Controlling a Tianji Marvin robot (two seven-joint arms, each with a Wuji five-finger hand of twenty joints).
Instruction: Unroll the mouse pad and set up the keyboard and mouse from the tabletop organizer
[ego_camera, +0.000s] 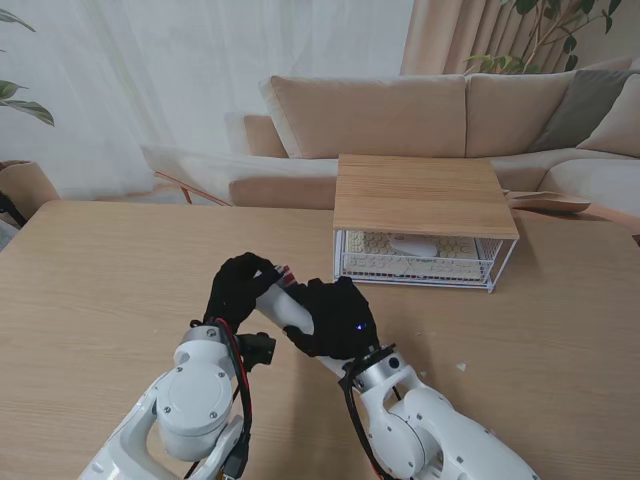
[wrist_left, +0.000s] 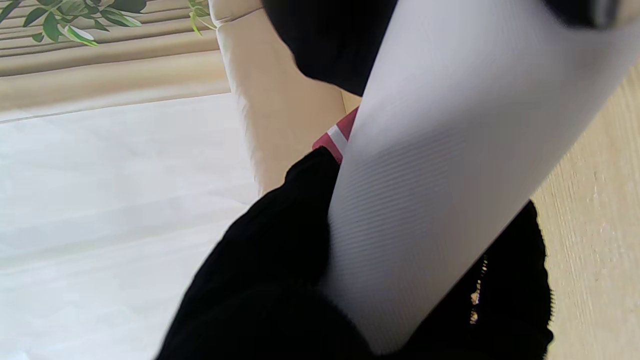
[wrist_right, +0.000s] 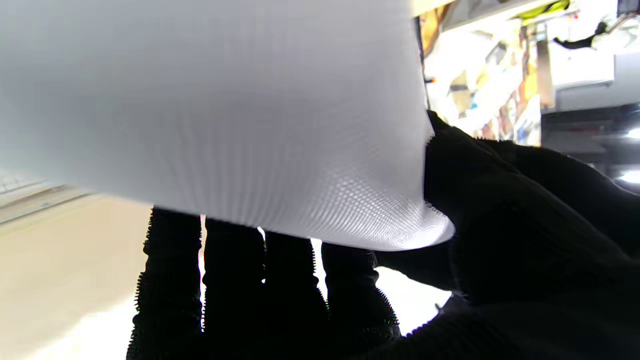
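Here the white rolled fabric mouse pad (ego_camera: 283, 306) is held over the near middle of the pale wooden table (ego_camera: 100, 300), the black-gloved left hand (ego_camera: 238, 286) and right hand (ego_camera: 335, 318) both wrapped around it. Best to free the red-trimmed edge, lower it flat, then spread the hands apart, short of the white wire organizer (ego_camera: 420, 255) at far right.

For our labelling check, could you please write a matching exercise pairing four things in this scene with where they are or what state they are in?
Things:
1. mouse pad
2. keyboard
3. organizer
4. right hand

States:
A. lies inside the wire shelf
B. rolled up, white, held by both hands
C. stands on the table, wooden top
D. shut on the roll's nearer end

Pairs: 1-B, 2-A, 3-C, 4-D
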